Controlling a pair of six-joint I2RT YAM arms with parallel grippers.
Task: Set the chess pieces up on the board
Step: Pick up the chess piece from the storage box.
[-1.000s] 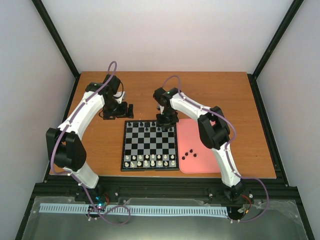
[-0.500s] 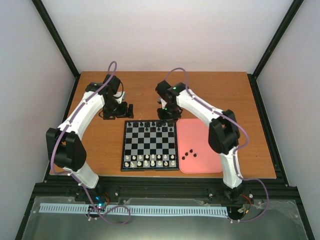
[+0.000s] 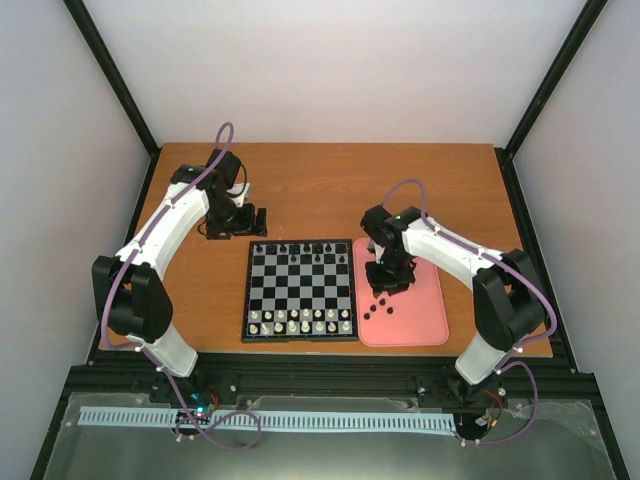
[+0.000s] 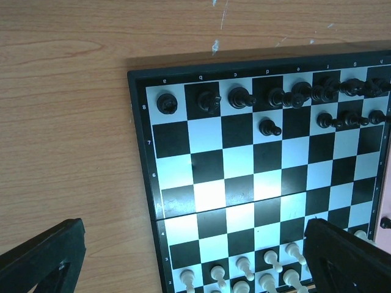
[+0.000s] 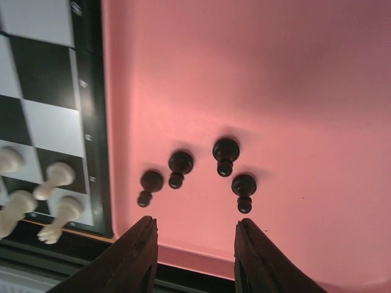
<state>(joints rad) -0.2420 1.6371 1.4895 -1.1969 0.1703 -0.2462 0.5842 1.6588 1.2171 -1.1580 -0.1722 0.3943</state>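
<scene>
The board [image 3: 299, 290] lies mid-table with black pieces [image 3: 300, 248] along its far rows and white pieces on the near rows. Several loose black pawns [image 3: 380, 309] lie on the pink tray [image 3: 420, 315]; the right wrist view shows them [image 5: 226, 152] standing just ahead of my fingers. My right gripper [image 3: 387, 280] hovers over the tray, open and empty [image 5: 195, 244]. My left gripper [image 3: 232, 222] rests beyond the board's far left corner, open and empty. The left wrist view shows the board [image 4: 269, 183] with black pieces [image 4: 241, 97] on rows 8 and 7.
The pink tray sits against the board's right edge. White pieces [image 5: 43, 201] stand close to the tray's left rim. Bare wooden table [image 3: 430, 190] lies behind the board and tray.
My right gripper has moved from the board's far right corner toward the near edge and right over the pink tray, above the loose pawns. The left arm has not moved.
</scene>
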